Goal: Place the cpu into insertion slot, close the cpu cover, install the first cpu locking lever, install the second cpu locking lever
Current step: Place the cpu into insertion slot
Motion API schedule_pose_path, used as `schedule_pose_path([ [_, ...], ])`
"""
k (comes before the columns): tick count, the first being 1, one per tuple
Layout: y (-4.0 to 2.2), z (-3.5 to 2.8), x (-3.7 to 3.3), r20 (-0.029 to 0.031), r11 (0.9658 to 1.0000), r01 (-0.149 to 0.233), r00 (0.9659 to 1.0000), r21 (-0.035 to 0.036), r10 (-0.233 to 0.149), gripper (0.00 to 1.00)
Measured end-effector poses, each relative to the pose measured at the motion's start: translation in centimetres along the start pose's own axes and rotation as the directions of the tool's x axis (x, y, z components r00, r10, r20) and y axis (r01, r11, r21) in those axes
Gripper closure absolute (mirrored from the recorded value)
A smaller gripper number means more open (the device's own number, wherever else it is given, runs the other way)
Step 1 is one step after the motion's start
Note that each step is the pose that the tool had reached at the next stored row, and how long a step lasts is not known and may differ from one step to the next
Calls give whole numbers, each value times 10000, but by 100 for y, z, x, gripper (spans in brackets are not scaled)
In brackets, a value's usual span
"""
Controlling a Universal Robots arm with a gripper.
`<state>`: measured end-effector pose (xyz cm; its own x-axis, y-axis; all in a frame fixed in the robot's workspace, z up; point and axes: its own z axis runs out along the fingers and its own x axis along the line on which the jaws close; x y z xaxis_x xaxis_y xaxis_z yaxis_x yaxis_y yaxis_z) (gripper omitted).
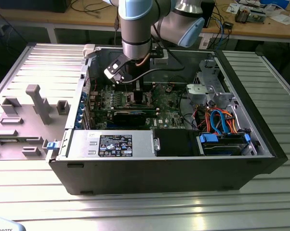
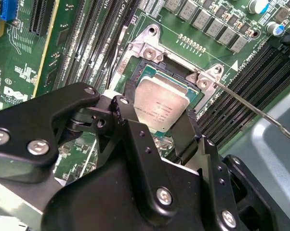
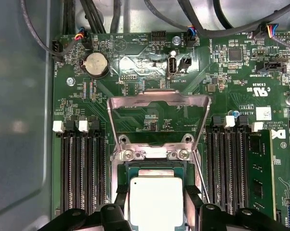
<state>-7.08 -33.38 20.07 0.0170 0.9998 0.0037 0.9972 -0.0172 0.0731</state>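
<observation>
A cluttered workshop with wooden benches and trailing cables sits behind the grooved metal desk. On the desk lies an open computer case, and I have the arm reaching straight down into it. In the exterior view the gripper hangs low over the green motherboard, roughly in the middle of the board. In both wrist views the black fingers are part open beside two opposite edges of the cpu, so I read it as released rather than gripped. The chip lies level and square inside the pale rim of the insertion slot, between the two banks of memory slots. From these angles I can't tell whether it is fully seated or sitting a touch above the contacts. The cpu cover stands swung up on its hinge, its window showing the board behind it and well clear of the chip. One locking lever juts out loose from the corner of the socket, not latched, and I can't make out the other one with any confidence. By my judgement the first step is at its very end or just short of it. The cover is not yet closed, and neither lever appears to be engaged.
</observation>
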Motion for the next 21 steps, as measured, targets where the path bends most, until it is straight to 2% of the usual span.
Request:
schedule_pose_path([
  [4,0,4,0,-7,10000,48,10000,-7,-48,46],
  [10,-3,43,0,-14,10000,79,10000,-8,-79,46],
  [11,-3,42,0,-9,10000,80,10000,-7,-80,33],
  [12,-2,38,-2,4,10000,83,10000,0,-83,33],
  [14,-1,40,-1,-4,10000,81,10000,-4,-81,45],
  [21,4,32,3,-17,10000,45,10000,-12,-45,45],
])
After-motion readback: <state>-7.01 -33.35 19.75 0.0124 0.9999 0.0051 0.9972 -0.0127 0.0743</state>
